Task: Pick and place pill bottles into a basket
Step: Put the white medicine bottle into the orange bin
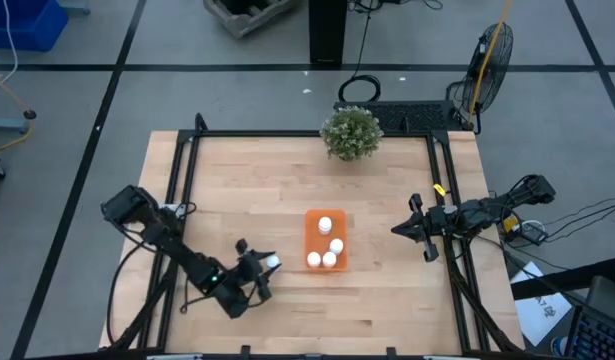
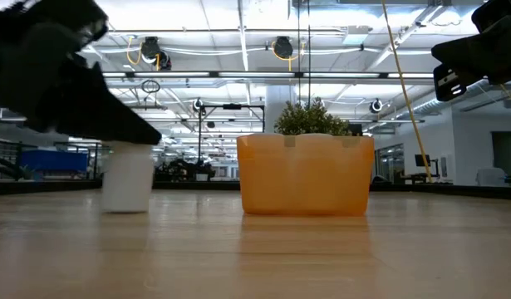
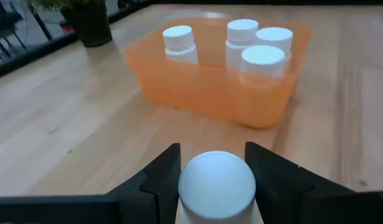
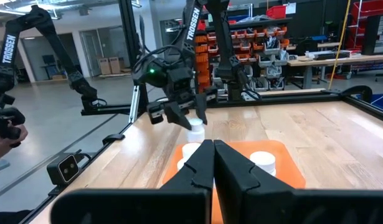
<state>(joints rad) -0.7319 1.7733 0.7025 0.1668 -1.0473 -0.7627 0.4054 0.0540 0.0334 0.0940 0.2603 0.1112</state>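
The orange tray lies mid-table with several white pill bottles standing in it; it also shows in the left wrist view and the low view. One more white pill bottle stands left of the tray. My left gripper is around it, its fingers on either side of the cap. My right gripper is shut and empty, right of the tray and above the table. My left gripper pinches the pill bottle between its two fingers at the cap and upper body. The fingers slant down at it from the table's left and near side. The bottle is upright, and in the low view its bottom sits at table level.
A round green potted plant stands at the table's far edge behind the tray. Black frame rails run along the table's left and right sides. Bare wood lies between the bottle and the tray.
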